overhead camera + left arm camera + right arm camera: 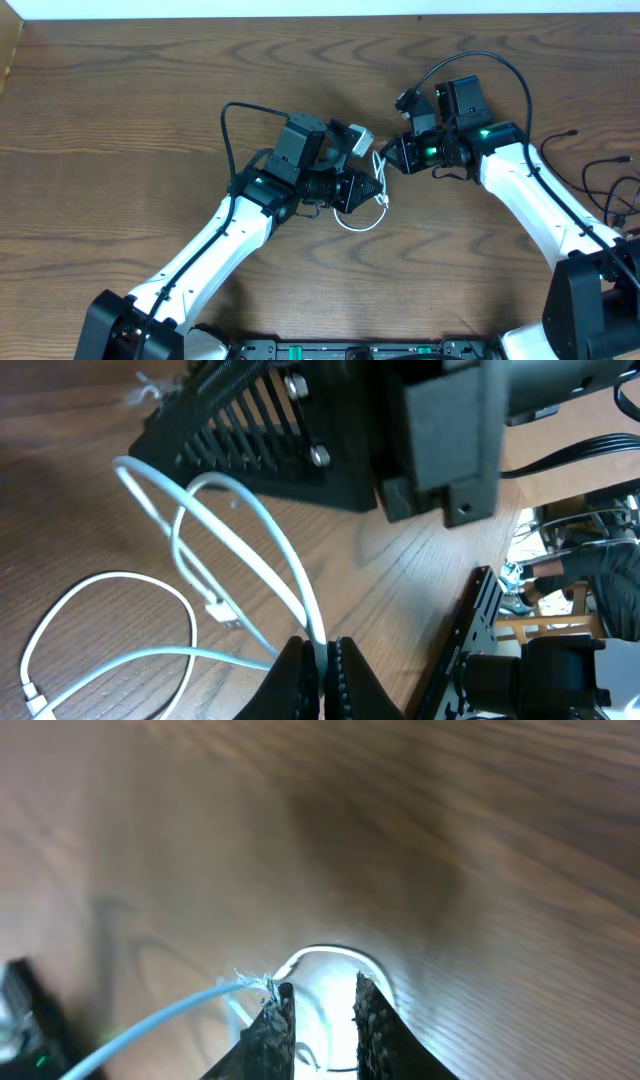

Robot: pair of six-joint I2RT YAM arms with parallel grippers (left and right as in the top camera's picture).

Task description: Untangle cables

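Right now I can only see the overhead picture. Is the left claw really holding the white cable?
Observer: Yes. The left wrist view shows the left gripper shut on a strand of the white cable.
Operator: Is the right claw holding it too?
Observer: It does not look so. In the right wrist view the right gripper has its jaws apart, with a white loop showing past them.
Operator: Where is the plug?
Observer: The left wrist view shows one small plug end hanging in the air among the loops.
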